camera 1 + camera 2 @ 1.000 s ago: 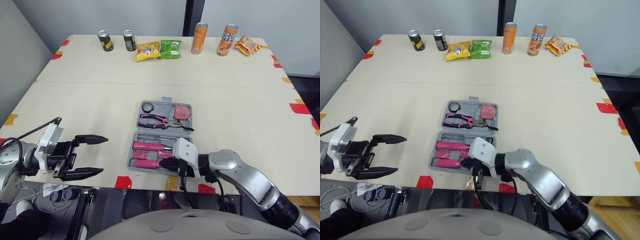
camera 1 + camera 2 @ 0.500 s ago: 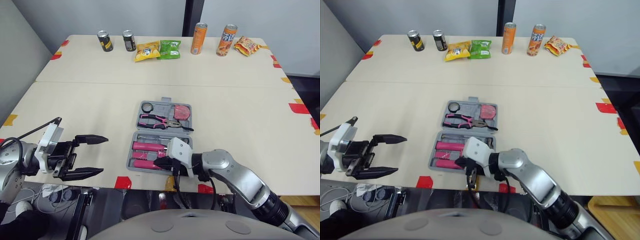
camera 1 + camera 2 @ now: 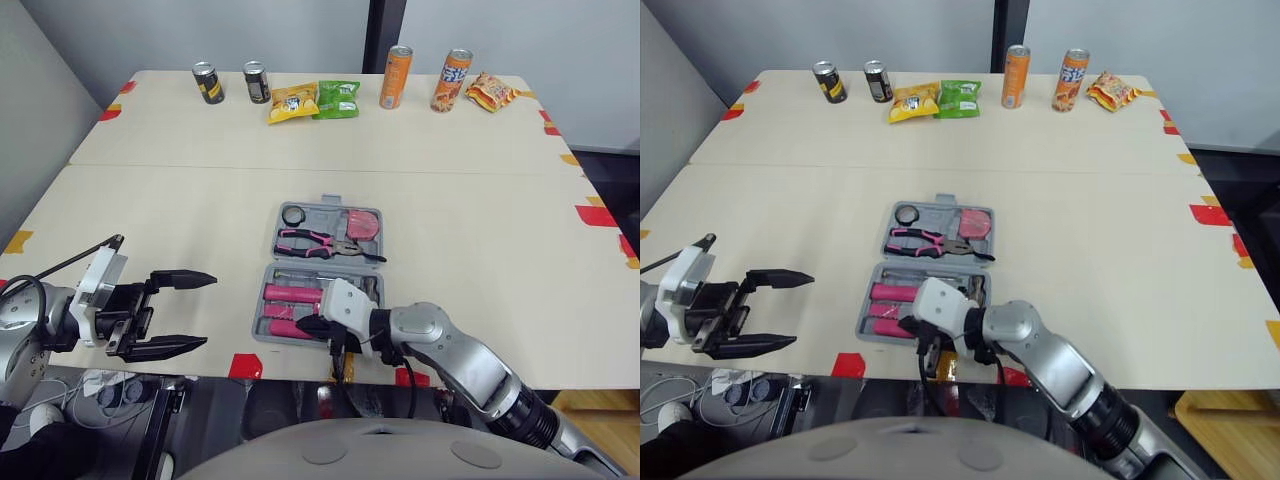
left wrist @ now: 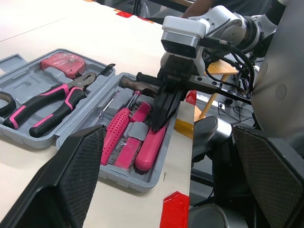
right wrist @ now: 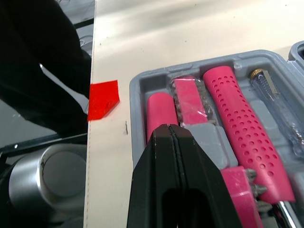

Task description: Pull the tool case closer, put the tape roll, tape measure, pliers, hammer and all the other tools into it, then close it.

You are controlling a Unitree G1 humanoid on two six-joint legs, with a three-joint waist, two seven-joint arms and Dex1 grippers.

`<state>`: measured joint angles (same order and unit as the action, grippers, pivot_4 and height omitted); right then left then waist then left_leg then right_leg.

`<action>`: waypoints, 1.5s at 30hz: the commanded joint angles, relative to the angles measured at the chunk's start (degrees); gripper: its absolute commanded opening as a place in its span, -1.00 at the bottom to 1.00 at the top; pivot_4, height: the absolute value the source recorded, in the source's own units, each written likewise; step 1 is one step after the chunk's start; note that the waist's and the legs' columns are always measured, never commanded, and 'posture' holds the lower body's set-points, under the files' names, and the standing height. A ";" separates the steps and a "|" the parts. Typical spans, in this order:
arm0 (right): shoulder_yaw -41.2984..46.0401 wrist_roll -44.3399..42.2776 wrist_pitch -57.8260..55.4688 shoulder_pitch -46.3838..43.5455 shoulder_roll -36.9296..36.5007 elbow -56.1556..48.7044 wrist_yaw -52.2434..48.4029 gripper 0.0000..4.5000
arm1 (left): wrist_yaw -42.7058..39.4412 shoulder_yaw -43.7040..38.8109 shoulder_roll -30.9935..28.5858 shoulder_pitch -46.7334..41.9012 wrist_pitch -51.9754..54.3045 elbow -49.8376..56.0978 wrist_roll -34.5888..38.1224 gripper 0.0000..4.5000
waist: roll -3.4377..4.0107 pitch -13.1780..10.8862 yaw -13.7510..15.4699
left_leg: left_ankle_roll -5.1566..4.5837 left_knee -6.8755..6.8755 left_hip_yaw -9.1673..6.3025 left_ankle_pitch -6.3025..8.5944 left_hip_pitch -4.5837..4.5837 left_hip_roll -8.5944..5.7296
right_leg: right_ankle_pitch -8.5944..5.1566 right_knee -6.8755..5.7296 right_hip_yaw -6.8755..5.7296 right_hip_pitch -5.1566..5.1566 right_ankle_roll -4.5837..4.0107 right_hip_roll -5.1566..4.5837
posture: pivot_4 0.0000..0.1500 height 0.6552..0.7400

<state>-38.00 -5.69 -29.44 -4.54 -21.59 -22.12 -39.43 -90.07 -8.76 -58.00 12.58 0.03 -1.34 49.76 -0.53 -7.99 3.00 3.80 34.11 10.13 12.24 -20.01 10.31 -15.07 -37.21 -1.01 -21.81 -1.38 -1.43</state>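
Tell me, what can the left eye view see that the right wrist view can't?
Left eye view's extras: drink cans and snack bags far back, pink-handled pliers, a black tape roll, and the open left gripper. Right wrist view's extras: dimples on a pink plastic handle and a clear screwdriver with a brass tip. Shared: the grey plastic tool case, a red tape square, and the shut right gripper.
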 commanded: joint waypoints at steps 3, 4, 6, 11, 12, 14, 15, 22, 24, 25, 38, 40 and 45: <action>-1.81 2.44 2.86 1.32 1.41 3.91 1.18 -0.98 | -2.43 -0.87 -0.14 0.00 0.29 1.90 0.62 1.00 | 0.00 0.00 -0.04 | 0.00 0.00 0.00 0.00 0.01 0.00 | 0.00 -0.01 0.00 0.00 0.00 0.00 | 1.00 1.00; -1.95 2.91 3.45 1.33 1.79 4.47 1.46 -0.98 | -2.43 -0.89 -0.15 0.02 0.37 1.98 0.64 1.00 | 0.00 0.00 -0.06 | 0.00 0.00 0.00 0.00 0.01 0.00 | 0.00 -0.01 0.00 0.00 -0.01 0.00 | 1.00 1.00; -1.92 3.36 4.19 1.43 2.70 5.30 2.02 -0.98 | -2.43 -0.98 -0.21 0.09 0.55 2.12 0.72 1.00 | -0.01 0.01 -0.13 | 0.00 0.00 0.00 0.00 0.02 0.00 | 0.00 -0.02 0.00 0.00 -0.01 0.00 | 1.00 1.00; -2.06 4.37 7.31 1.96 4.79 8.54 2.92 -0.98 | -2.43 -1.13 -0.38 0.11 1.16 2.45 0.82 1.00 | -0.01 0.02 -0.24 | 0.00 0.00 -0.01 0.00 0.02 0.00 | 0.00 -0.02 0.00 0.01 -0.02 0.00 | 1.00 1.00; -2.18 4.55 7.97 2.10 5.03 9.28 2.97 -0.98 | -2.43 -1.14 -0.46 0.08 1.25 2.48 0.84 1.00 | -0.01 0.02 -0.24 | 0.00 0.00 -0.01 0.00 0.02 0.00 | 0.00 -0.02 0.00 0.01 -0.02 0.00 | 1.00 1.00; -2.36 4.94 9.00 2.32 5.44 10.65 3.01 -0.98 | -2.43 -1.16 -0.62 0.00 1.43 2.48 0.88 1.00 | -0.04 0.04 -0.26 | 0.00 0.00 0.00 0.00 0.02 0.00 | 0.00 -0.01 0.00 0.02 -0.01 -0.01 | 1.00 1.00; -2.38 5.12 9.34 2.42 5.70 11.28 3.01 -0.98 | -2.43 -1.19 -0.70 0.00 1.51 2.52 0.90 1.00 | -0.04 0.04 -0.29 | 0.00 0.00 0.00 0.00 0.02 0.00 | 0.00 -0.01 0.00 0.02 -0.02 -0.01 | 1.00 1.00; -2.88 5.92 10.19 1.66 8.65 14.88 3.25 -0.98 | -2.43 -1.11 -0.96 -0.70 2.17 2.35 0.89 1.00 | -0.09 0.15 -0.34 | 0.00 0.00 -0.02 0.00 0.03 0.00 | 0.00 -0.02 -0.02 0.04 -0.03 -0.01 | 1.00 1.00; -2.90 6.00 10.45 1.25 9.97 16.30 3.31 -0.98 | -2.43 -1.04 -0.78 -0.92 2.34 2.44 0.80 1.00 | -0.06 0.18 -0.37 | -0.01 -0.01 -0.02 0.00 0.04 0.00 | 0.01 -0.02 -0.03 0.04 -0.04 -0.01 | 1.00 1.00; -2.99 6.15 10.71 1.01 10.57 17.15 3.38 -0.98 | -2.43 -1.02 -0.64 -0.96 2.41 2.56 0.75 1.00 | -0.05 0.22 -0.44 | 0.00 -0.01 -0.02 0.00 0.04 0.00 | 0.01 -0.02 -0.03 0.04 -0.04 -0.01 | 1.00 1.00; -2.49 6.80 12.10 0.78 11.04 22.02 2.72 -0.98 | -2.43 -0.98 1.09 -1.59 2.52 2.47 -0.31 1.00 | -0.11 0.32 -0.61 | -0.02 -0.03 -0.02 -0.01 0.06 0.00 | 0.02 -0.05 -0.05 0.05 -0.09 -0.03 | 1.00 1.00; -0.83 5.23 12.73 1.19 10.82 19.92 2.25 -0.98 | -2.43 -1.06 1.61 -1.82 2.53 2.40 -0.57 1.00 | -0.11 0.32 -0.58 | -0.02 -0.03 -0.02 -0.01 0.05 0.00 | 0.02 -0.04 -0.05 0.06 -0.09 -0.03 | 1.00 1.00; 5.80 -3.86 10.95 2.78 9.12 5.35 -1.00 -0.98 | -2.43 -1.41 3.47 -2.69 2.83 1.93 -1.33 1.00 | -0.11 0.31 -0.01 | -0.04 0.01 -0.02 -0.02 -0.01 0.00 | 0.04 0.09 -0.05 0.06 -0.04 -0.04 | 1.00 1.00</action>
<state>-34.70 -5.77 -17.67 -1.82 -12.86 -10.18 -39.50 -90.18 -8.82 -54.89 10.68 2.77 -0.22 48.63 -0.64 -7.68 2.99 3.76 34.12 10.11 12.22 -20.03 10.30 -15.02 -37.10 -1.06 -21.75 -1.42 -1.47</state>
